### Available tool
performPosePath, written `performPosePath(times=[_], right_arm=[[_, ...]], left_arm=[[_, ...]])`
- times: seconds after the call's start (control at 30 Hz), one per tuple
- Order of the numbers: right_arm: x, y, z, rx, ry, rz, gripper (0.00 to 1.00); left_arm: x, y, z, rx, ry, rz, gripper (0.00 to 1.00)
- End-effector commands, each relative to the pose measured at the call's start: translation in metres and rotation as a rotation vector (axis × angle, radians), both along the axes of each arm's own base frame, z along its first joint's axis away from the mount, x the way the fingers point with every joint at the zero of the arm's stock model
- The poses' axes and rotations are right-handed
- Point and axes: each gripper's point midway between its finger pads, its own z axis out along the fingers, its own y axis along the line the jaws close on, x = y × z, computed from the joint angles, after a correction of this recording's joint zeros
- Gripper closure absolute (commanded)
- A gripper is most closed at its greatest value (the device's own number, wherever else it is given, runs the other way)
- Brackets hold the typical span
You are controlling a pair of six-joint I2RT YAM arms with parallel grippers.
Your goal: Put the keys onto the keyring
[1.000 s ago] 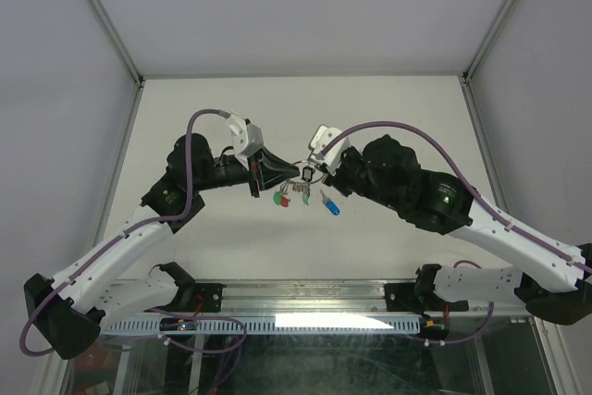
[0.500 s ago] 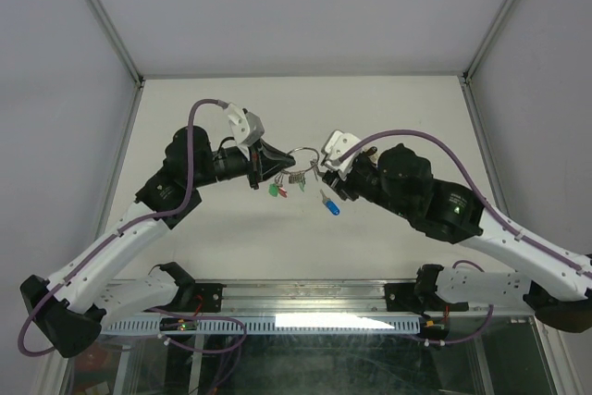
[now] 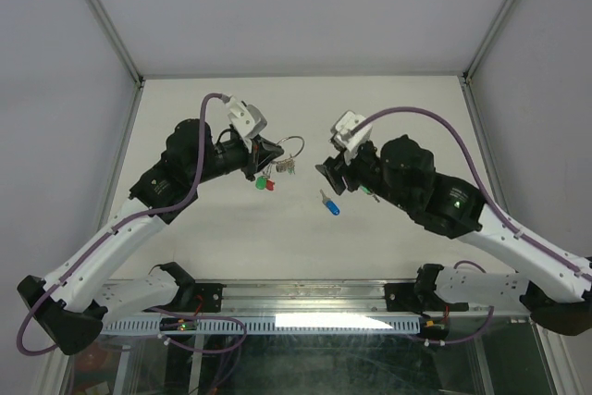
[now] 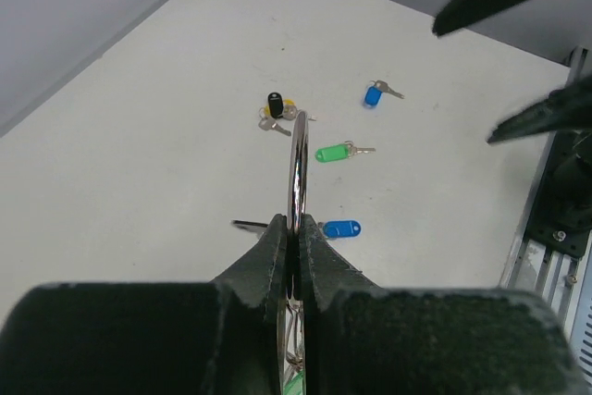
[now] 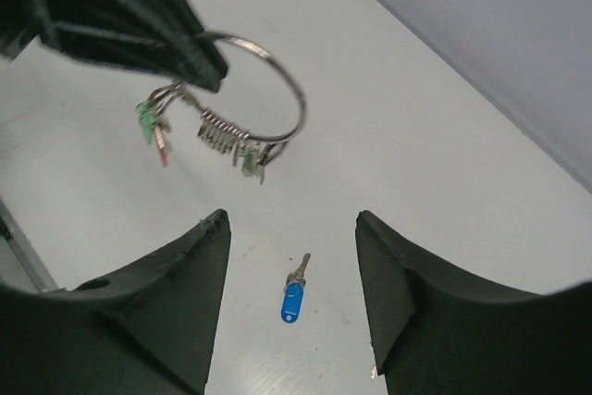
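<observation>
The keyring point(image 3: 292, 149) is a thin silver wire ring held in the air, with my left gripper point(image 3: 267, 160) shut on its edge. Green-capped point(image 5: 146, 125) and red-capped point(image 5: 163, 148) keys and several bare silver ones point(image 5: 220, 136) dangle from the keyring point(image 5: 264, 90). In the left wrist view the keyring point(image 4: 297, 164) stands edge-on between the pads. My right gripper point(image 3: 332, 178) is open and empty, a little right of the ring and apart from it. A blue-capped key point(image 5: 293, 300) lies on the table below my right gripper point(image 5: 291, 221).
Loose on the white table lie a green-capped key point(image 4: 334, 152), two blue-capped keys point(image 4: 374, 94) point(image 4: 341, 228) and a small black-and-yellow key bunch point(image 4: 276, 107). Grey walls close the table at the back and both sides.
My right gripper has opened, let go of the ring and drawn back to the right. My left gripper has carried the keyring to the left.
</observation>
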Motion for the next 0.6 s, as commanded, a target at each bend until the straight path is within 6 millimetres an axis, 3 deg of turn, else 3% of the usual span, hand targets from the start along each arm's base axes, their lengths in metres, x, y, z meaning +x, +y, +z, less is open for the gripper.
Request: performPosePath(times=[0.0, 0.13, 0.33, 0.57], right_arm=[[0.031, -0.006, 0.013, 0.143, 0.155, -0.127, 0.41], [0.047, -0.011, 0.007, 0.254, 0.275, -0.126, 0.41], [0.048, -0.022, 0.008, 0.384, 0.269, -0.159, 0.41], [0.046, -0.026, -0.012, 0.472, 0.248, -0.169, 0.41]], left_arm=[[0.009, 0.007, 0.025, -0.025, -0.064, 0.048, 1.00], [0.005, 0.004, 0.026, -0.057, -0.060, 0.033, 1.00], [0.004, 0.003, 0.022, -0.107, -0.034, 0.022, 1.00], [0.004, 0.001, 0.022, -0.155, -0.014, 0.017, 1.00]])
